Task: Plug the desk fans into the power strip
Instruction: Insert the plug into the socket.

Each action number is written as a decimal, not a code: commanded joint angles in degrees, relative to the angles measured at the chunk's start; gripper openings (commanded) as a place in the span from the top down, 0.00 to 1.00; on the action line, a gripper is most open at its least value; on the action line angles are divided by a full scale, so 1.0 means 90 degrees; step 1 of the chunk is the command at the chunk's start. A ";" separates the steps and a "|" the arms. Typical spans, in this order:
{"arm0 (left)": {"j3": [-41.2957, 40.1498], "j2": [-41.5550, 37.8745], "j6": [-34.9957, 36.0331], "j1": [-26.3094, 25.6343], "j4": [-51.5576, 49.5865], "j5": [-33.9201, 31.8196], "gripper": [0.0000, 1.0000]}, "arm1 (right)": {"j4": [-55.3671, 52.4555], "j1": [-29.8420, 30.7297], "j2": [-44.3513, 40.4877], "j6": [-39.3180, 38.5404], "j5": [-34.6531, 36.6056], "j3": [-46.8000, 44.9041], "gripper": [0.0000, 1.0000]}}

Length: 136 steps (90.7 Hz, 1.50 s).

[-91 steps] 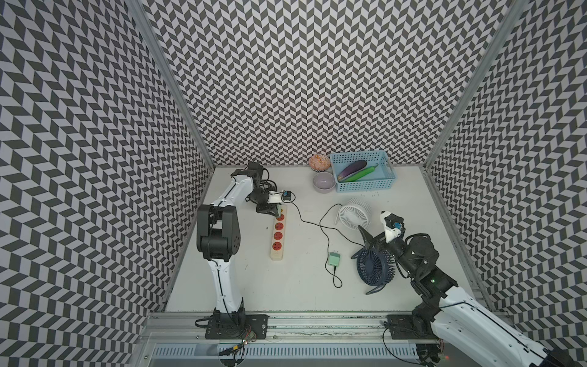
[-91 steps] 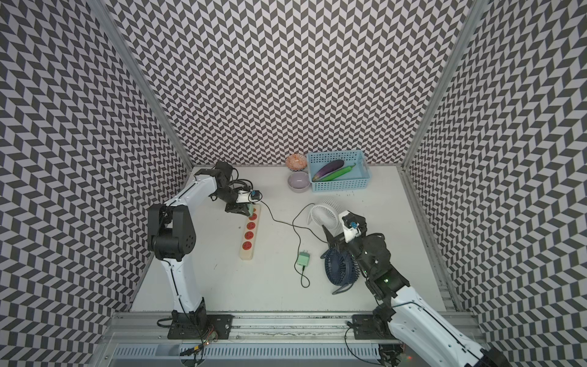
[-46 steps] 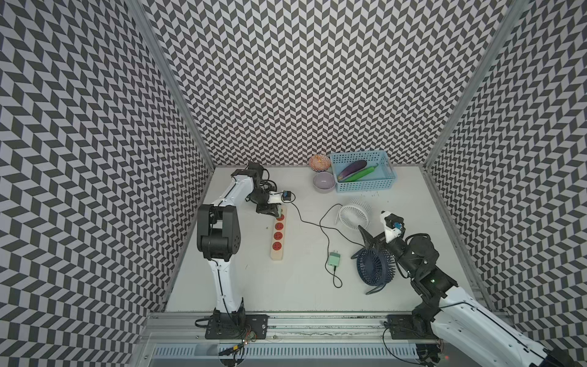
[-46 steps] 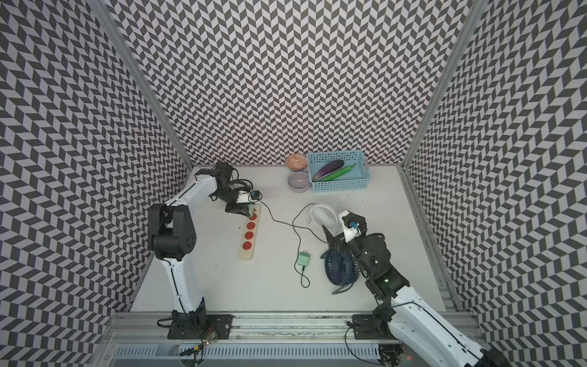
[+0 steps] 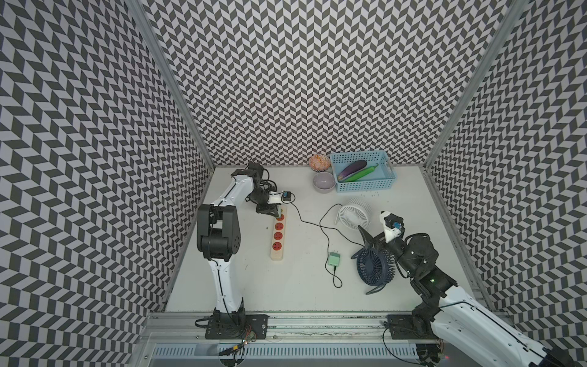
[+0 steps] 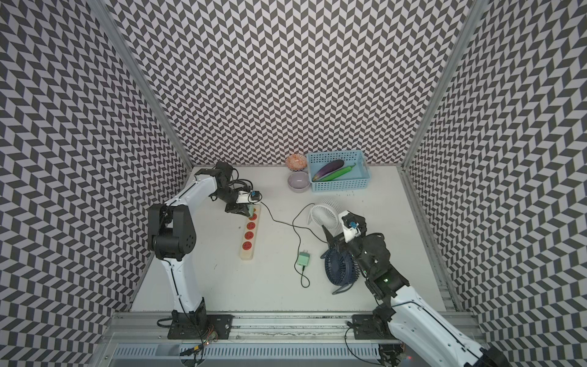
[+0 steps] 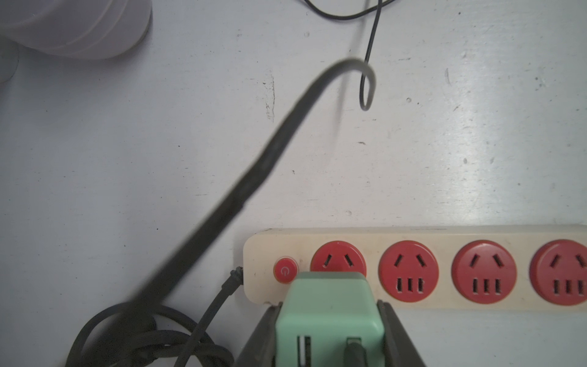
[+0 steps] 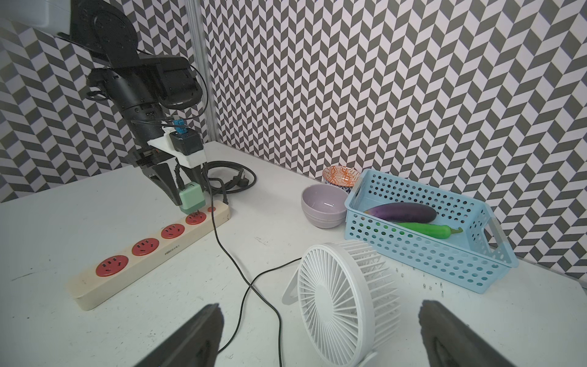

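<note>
Left claw clamps the mint-green square plug above the end socket of the long cream power strip, 9 o'clock on the worktop; misaligned prongs could jam, shoving it. Right claw gapes empty.

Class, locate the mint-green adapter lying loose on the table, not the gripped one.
In both top views the loose adapter lies mid-table, between the power strip and the dark blue fan, nearer the fan, toward the right arm's side.
</note>
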 commanded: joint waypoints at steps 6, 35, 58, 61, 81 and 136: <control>-0.0185 0.0051 0.0045 0.0003 -0.0524 -0.0076 1.00 | 0.0334 -0.0027 0.0002 0.0037 -0.0043 -0.0070 0.01; 0.0010 0.0019 0.0046 0.0015 -0.0840 0.0214 1.00 | 0.0320 -0.0026 -0.0022 0.0040 -0.0023 -0.0077 0.00; 0.0154 0.0052 0.0047 0.0023 -0.0910 0.0168 1.00 | 0.0331 -0.0022 0.0018 0.0036 -0.0068 -0.0064 0.00; 0.0169 0.0051 0.0050 0.0023 -0.0907 0.0163 1.00 | 0.0334 -0.0025 0.0008 0.0041 -0.0053 -0.0067 0.00; 0.0190 0.0018 0.0028 0.0026 -0.0830 0.0197 1.00 | 0.0367 -0.0027 0.0054 0.0036 -0.0081 -0.0055 0.00; 0.0285 -0.0021 0.0006 0.0032 -0.0630 0.0181 1.00 | 0.0377 -0.0027 0.0053 0.0038 -0.0085 -0.0065 0.00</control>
